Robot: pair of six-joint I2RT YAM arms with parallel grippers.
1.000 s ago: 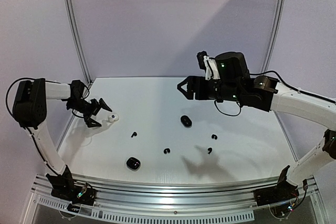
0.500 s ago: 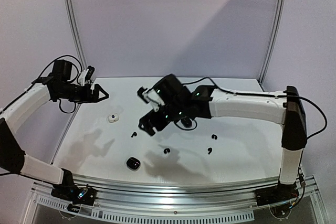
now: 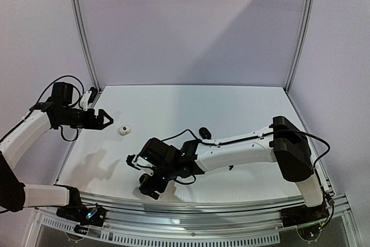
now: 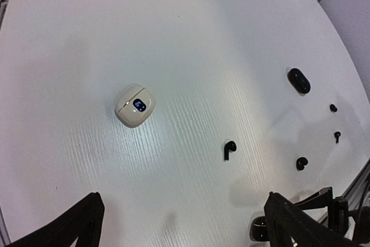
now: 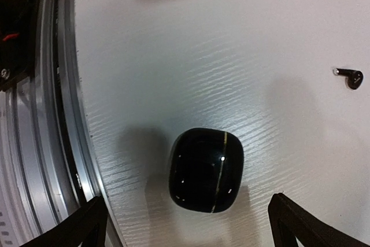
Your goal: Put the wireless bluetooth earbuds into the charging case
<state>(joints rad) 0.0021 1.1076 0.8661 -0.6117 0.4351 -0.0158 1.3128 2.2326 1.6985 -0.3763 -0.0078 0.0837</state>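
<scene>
A closed glossy black charging case (image 5: 206,169) with a thin gold seam lies near the table's front edge. My right gripper (image 5: 186,231) hangs open just above it, one finger on each side, not touching; in the top view this gripper (image 3: 151,186) hides the case. A black earbud (image 5: 350,77) lies beyond the case. My left gripper (image 3: 107,121) is open and empty, raised at the far left. Below it lie a white case (image 4: 134,105), one black earbud (image 4: 229,149), three more black earbuds (image 4: 301,163) further right, and a second black case (image 4: 299,80).
The aluminium rail (image 5: 58,114) of the table's front edge runs close beside the black case. My right arm (image 3: 231,151) stretches low across the front middle of the table and covers some earbuds in the top view. The white case (image 3: 124,130) sits right of the left gripper.
My right arm swung from the back right across the table to the front left, dropped over the black case and opened its jaws wider. My left arm lifted and drew back from the white case.
</scene>
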